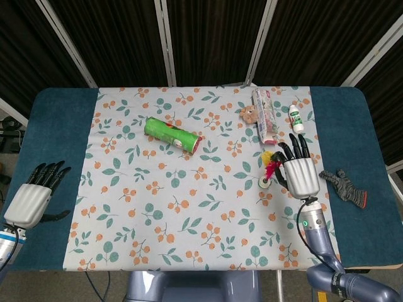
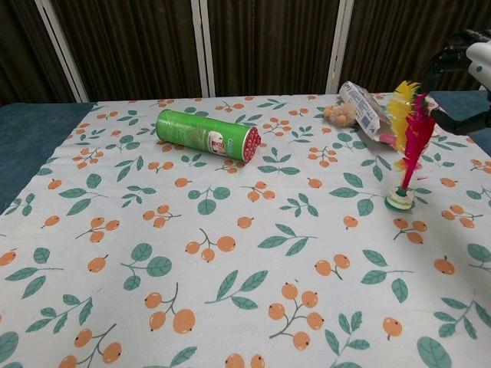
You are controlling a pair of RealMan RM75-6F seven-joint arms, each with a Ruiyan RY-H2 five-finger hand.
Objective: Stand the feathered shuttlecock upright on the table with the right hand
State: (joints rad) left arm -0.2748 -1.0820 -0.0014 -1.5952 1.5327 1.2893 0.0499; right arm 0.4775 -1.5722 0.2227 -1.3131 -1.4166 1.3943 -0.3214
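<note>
The feathered shuttlecock (image 2: 405,149) stands upright on the floral tablecloth (image 2: 230,268), with its round base on the cloth and its yellow and pink feathers pointing up. From the head view the shuttlecock (image 1: 269,172) shows at the right of the cloth. My right hand (image 1: 298,172) hovers just to its right, fingers spread. The chest view shows the right hand (image 2: 466,84) with a small gap between its thumb and the feathers, holding nothing. My left hand (image 1: 31,195) lies open over the blue table at the far left.
A green can (image 1: 172,134) lies on its side left of centre. A small plush toy (image 1: 247,114), a flat packet (image 1: 264,116) and a white bottle (image 1: 296,118) lie behind the shuttlecock. A grey glove (image 1: 343,187) rests on the blue table (image 1: 56,126) at the right.
</note>
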